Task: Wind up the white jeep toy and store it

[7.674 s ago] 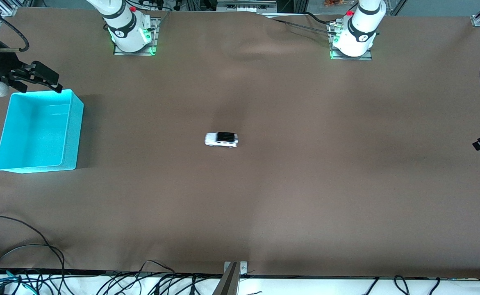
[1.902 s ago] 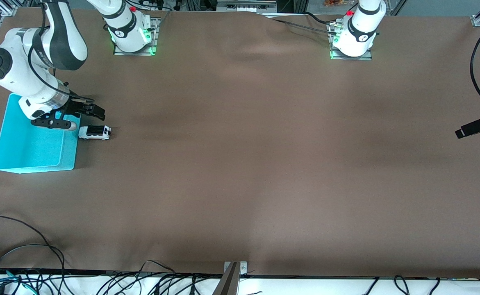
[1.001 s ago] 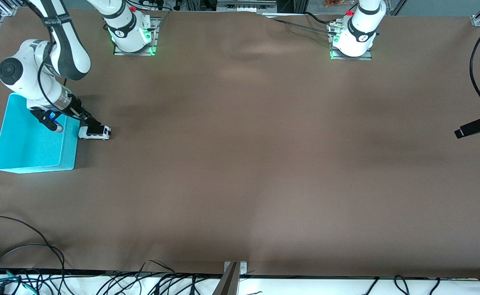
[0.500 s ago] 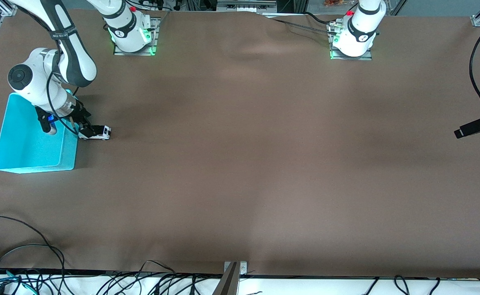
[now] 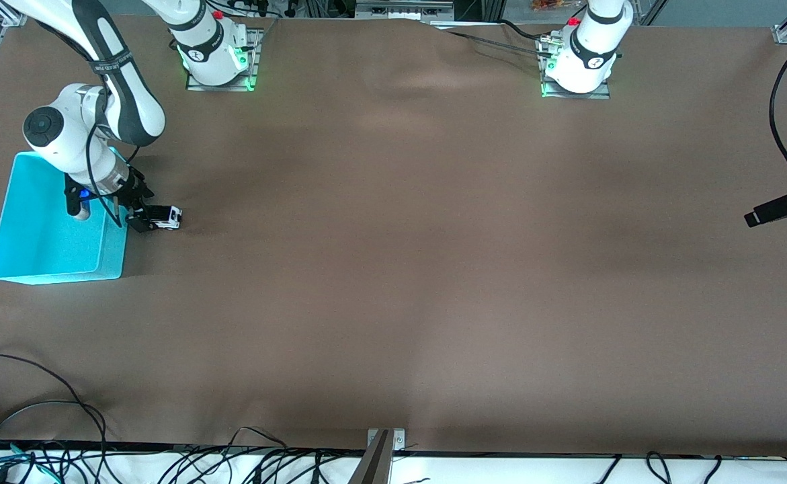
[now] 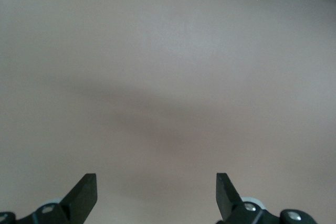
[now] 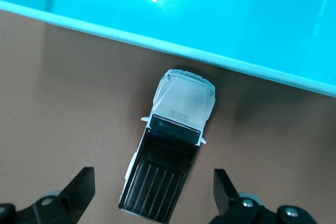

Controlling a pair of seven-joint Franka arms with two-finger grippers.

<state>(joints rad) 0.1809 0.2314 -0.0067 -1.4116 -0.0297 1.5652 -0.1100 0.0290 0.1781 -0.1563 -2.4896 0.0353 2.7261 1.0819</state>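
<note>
The white jeep toy (image 5: 167, 216) stands on the brown table, beside the turquoise bin (image 5: 116, 250) on the side toward the left arm. In the right wrist view the white jeep toy (image 7: 176, 145) points its white hood at the turquoise bin (image 7: 236, 19), close to the wall. My right gripper (image 5: 142, 218) is low over the jeep's rear and open. Its fingers (image 7: 83, 184) stand on either side of the black roof with a gap on each side. My left gripper (image 5: 779, 210) waits open over bare table at the left arm's end, and my left gripper (image 6: 156, 188) has nothing between its fingers.
Black cables (image 5: 37, 410) lie along the table edge nearest the front camera. A metal clamp (image 5: 383, 450) sits at the middle of that edge. The two arm bases (image 5: 215, 57) stand at the edge farthest from that camera.
My right gripper has turned and come down from above the bin's edge until its fingers stand around the jeep. The jeep stayed beside the bin over the last second. The left arm held still.
</note>
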